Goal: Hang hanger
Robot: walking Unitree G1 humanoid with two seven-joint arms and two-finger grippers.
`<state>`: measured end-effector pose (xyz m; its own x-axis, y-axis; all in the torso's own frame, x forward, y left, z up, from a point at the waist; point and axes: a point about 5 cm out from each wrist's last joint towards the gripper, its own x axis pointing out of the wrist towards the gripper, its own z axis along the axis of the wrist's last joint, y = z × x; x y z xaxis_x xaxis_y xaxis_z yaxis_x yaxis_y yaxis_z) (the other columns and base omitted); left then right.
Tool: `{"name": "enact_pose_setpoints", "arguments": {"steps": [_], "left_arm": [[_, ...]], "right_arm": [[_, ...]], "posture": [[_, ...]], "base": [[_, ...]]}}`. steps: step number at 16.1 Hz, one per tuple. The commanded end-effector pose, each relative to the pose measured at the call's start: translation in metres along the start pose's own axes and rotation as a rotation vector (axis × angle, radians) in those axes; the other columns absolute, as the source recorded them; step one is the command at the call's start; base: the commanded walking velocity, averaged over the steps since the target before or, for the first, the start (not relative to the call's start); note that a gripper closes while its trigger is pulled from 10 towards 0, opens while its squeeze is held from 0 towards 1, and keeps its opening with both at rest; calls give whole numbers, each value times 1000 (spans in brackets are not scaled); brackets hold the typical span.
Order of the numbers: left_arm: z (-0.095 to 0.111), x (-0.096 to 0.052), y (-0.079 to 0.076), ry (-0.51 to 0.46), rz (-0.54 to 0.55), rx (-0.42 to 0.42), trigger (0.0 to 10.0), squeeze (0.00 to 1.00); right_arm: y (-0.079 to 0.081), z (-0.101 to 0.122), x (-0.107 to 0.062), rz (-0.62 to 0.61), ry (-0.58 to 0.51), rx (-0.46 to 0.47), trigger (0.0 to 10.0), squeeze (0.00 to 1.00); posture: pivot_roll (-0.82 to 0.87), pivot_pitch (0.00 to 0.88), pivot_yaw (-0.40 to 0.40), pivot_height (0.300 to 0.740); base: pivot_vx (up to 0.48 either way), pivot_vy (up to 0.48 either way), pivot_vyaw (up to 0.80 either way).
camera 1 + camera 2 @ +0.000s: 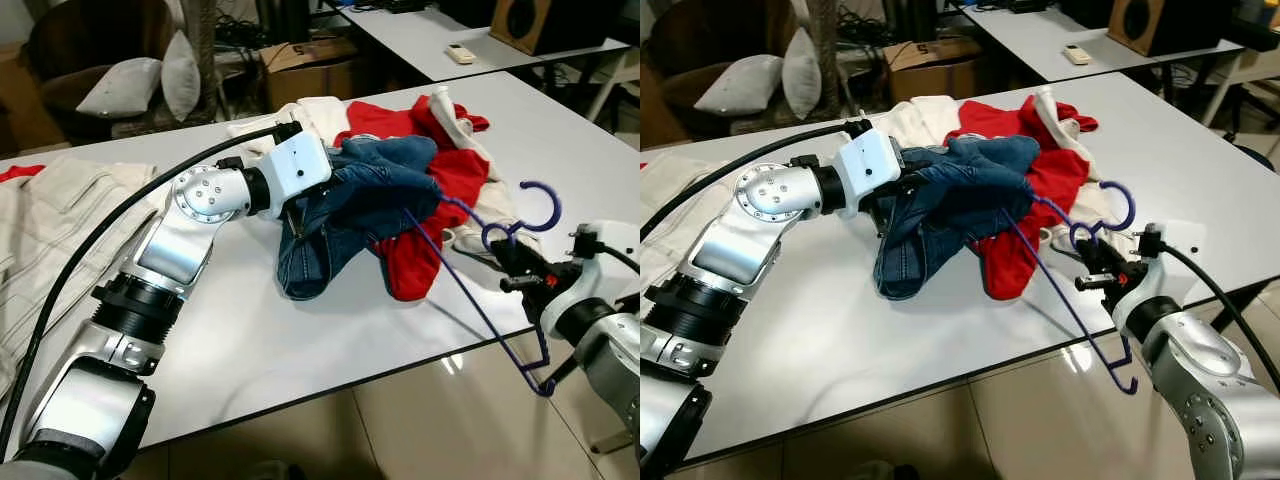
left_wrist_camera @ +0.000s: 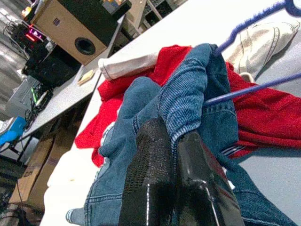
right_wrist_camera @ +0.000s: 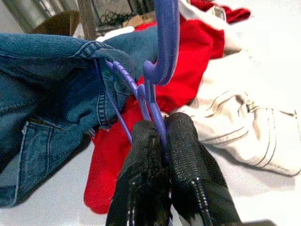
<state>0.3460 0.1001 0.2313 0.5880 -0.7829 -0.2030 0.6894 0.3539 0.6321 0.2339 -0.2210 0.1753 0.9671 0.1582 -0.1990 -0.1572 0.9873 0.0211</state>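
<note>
- My right tool [image 3: 157,141]: black, finely textured rubbery fingers around a smooth, glossy purple plastic hanger [image 1: 470,275].
- My left tool [image 2: 171,155]: one ribbed finger, one shiny, on blue denim jeans [image 1: 345,215].
- Counter [image 1: 250,330]: smooth white, faintly glossy.
- Red garment [image 1: 460,175]: soft matt cloth.

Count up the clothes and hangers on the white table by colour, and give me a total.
Blue denim garment: 1, pinched by the left gripper
Red garments: at least 2
Cream or white garments: at least 2; the pile hides how many
Purple hanger: 1, held by the right gripper
Total: at least 6
</note>
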Motion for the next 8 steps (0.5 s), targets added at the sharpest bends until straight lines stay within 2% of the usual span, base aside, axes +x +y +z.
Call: {"name": "enact_pose_setpoints", "arguments": {"steps": [1, 3, 4, 5, 6, 7, 8], "left_arm": [[-6, -4, 1, 25, 21, -17, 0, 0], [-11, -9, 16, 25, 125, -72, 0, 0], [-12, -14, 27, 32, 170, -59, 0, 0], [-7, -23, 49, 14, 262, -49, 0, 0], [2, -35, 71, -18, 356, -38, 0, 0], [23, -58, 103, -117, 492, -21, 0, 0], [49, -79, 118, -233, 543, 22, 0, 0]], "right_arm": [[-2, 9, 1, -18, -64, -1, 10000, 0], [5, 18, 27, 45, -122, 15, 10000, 0], [8, 24, 38, 58, -141, 2, 10000, 0], [13, 38, 52, 88, -189, -7, 10000, 0], [20, 55, 63, 125, -248, -12, 10000, 0], [32, 86, 72, 204, -362, 8, 10000, 0], [37, 95, 73, 256, -406, 22, 10000, 0]], "posture": [[-138, 0, 107, 740], [-137, 0, 107, 740], [-130, 0, 104, 740], [-119, 0, 98, 740], [-109, 0, 91, 740], [-88, 0, 71, 740], [-71, 0, 53, 740]], "base": [[0, 0, 0], [0, 0, 0], [0, 0, 0], [0, 0, 0], [0, 0, 0], [0, 0, 0], [0, 0, 0]]}}
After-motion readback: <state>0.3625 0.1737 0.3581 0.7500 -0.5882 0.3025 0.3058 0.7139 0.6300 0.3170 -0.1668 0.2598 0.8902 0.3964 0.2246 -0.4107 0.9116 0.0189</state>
